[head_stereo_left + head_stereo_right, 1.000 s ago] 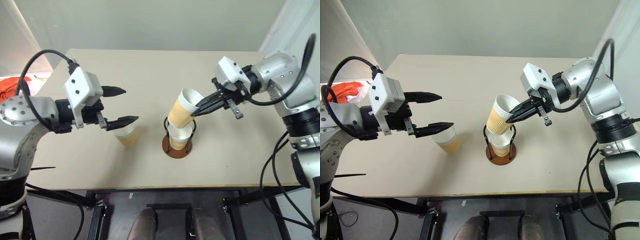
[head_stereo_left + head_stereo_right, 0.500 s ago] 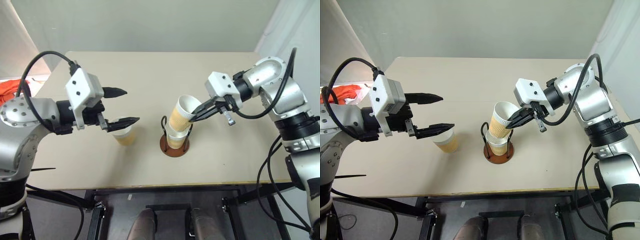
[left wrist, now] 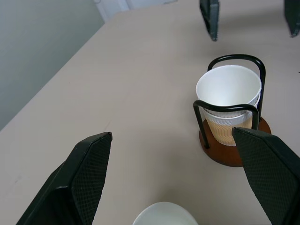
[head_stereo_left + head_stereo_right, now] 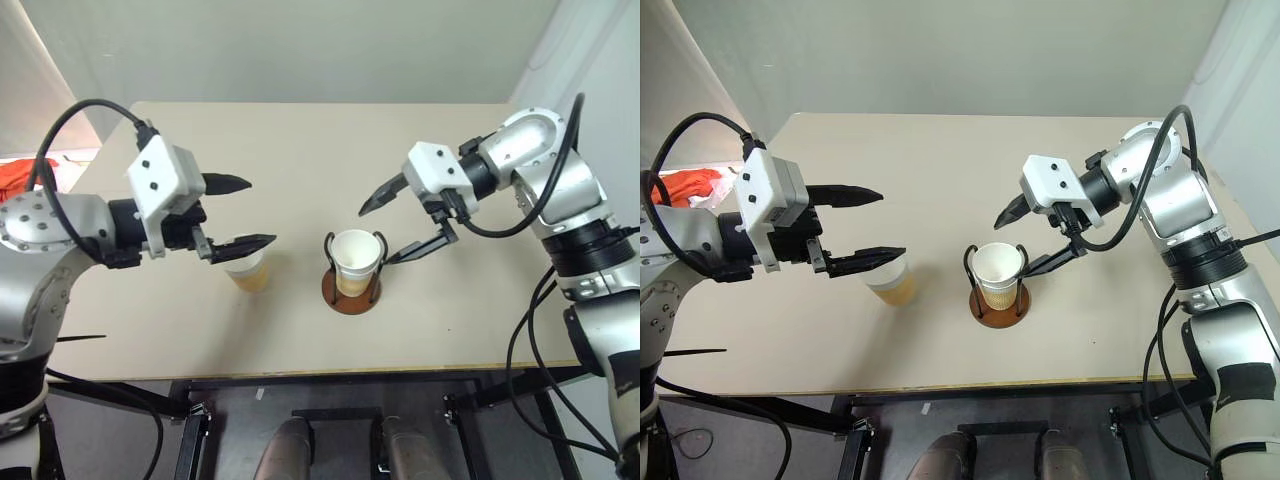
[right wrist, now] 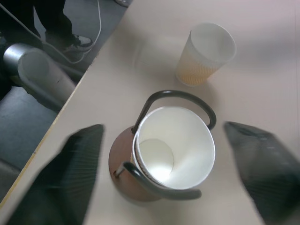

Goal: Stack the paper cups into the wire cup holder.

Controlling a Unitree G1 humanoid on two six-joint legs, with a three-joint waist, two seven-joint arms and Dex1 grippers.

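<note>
Cup (image 4: 356, 258) now released into holder (image 4: 351, 293)

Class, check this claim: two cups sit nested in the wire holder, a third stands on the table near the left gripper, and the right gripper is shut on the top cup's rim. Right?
Not quite. The right gripper is open, clear of the nested cups in the wire holder, as the left eye view shows. The third cup does stand near the left gripper.

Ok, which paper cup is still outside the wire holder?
The lone cup standing upright on the table, just below the open left claw. The other cups sit nested between the loops of the wire holder.
</note>
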